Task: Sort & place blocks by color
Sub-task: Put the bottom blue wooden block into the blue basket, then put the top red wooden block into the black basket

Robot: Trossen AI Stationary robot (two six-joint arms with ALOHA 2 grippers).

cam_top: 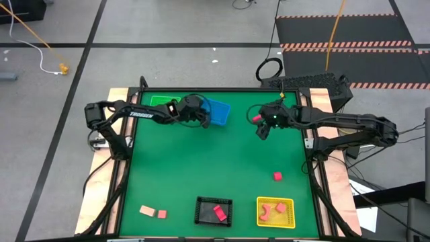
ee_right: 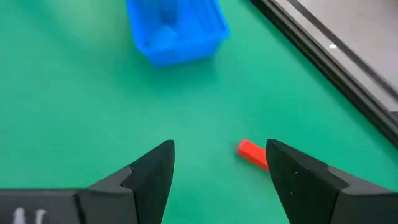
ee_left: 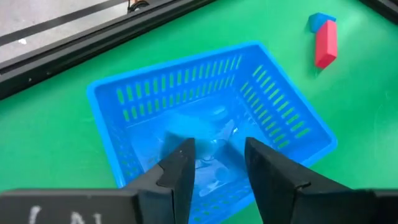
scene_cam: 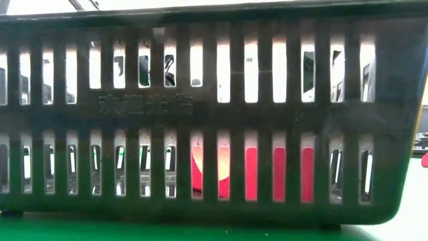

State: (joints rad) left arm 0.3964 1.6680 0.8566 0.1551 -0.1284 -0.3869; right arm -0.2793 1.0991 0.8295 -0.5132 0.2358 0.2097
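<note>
Both grippers empty by the blue basket (cam_top: 216,112)

Your left gripper (ee_left: 216,163) hangs parted over it; your right gripper (ee_right: 217,163) gapes beside it, above a red block (ee_right: 251,153). 2 tan blocks (cam_top: 153,212) lie far across the bench (cam_top: 215,161).

Green table (cam_top: 215,175); blue slotted basket (ee_left: 205,112); black mesh basket (cam_top: 213,210); yellow basket (cam_top: 276,212); pink-red block (cam_top: 277,176); tan blocks (cam_top: 147,211).

Perhaps "TROSSEN" on left arm (cam_top: 142,115)

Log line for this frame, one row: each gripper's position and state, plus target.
left gripper open over blue basket | right gripper open above red block | nothing held
</note>
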